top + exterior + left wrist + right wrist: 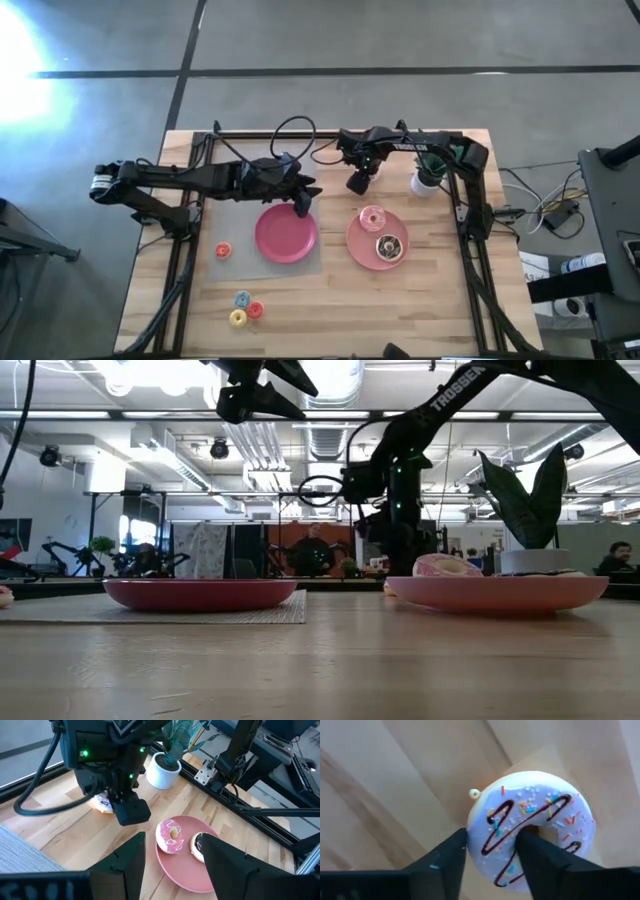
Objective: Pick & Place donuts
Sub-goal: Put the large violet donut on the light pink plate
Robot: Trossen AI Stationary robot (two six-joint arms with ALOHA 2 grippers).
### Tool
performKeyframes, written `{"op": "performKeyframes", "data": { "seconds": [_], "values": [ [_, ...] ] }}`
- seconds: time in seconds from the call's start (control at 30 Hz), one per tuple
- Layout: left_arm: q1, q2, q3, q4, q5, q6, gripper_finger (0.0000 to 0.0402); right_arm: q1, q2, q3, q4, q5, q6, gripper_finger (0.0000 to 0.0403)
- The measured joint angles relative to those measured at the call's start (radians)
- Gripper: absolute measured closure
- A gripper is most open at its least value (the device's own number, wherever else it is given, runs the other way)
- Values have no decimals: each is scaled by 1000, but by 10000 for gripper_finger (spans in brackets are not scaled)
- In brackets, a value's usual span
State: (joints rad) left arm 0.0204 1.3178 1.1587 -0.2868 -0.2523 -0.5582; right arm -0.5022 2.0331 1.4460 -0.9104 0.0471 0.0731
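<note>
A white-iced donut (535, 820) with sprinkles and chocolate drizzle lies flat on the wooden table. My right gripper (490, 855) is open above it, pointing down, one finger outside the ring and one over its hole. In the left wrist view this donut (101, 803) shows partly behind the right gripper (131, 812). A pink-iced donut (372, 217) and a chocolate donut (388, 246) lie on the right pink plate (352, 245). My left gripper (300, 205) is open and empty, raised over the far edge of the left pink plate (285, 235). My right gripper comes at the white-iced donut from above. One finger (447, 860) stands at the ring's outer edge (475, 827) and the other (545, 860) at its hole. I cannot tell whether the fingers touch it. The donut rests flat on the table.
Tiny donuts lie near the table's front left: orange (222, 250), blue (242, 298), red (256, 310), yellow (238, 318). The left plate sits on a grey mat (235, 225). A white pot with a plant (427, 182) stands just right of the right gripper. Cables run along the far edge.
</note>
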Motion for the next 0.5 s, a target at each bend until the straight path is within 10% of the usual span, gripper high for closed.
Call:
{"op": "performKeyframes", "data": {
  "seconds": [0.3, 0.5],
  "values": [
    [-3, 0, 0, 0, 0, 1, 234, -3, -18, -18, -5, -3, -68, 378],
    [-7, 0, 0, -10, -7, -18, 234, 71, -185, -30, 9, -38, -143, 386]
  ]
}}
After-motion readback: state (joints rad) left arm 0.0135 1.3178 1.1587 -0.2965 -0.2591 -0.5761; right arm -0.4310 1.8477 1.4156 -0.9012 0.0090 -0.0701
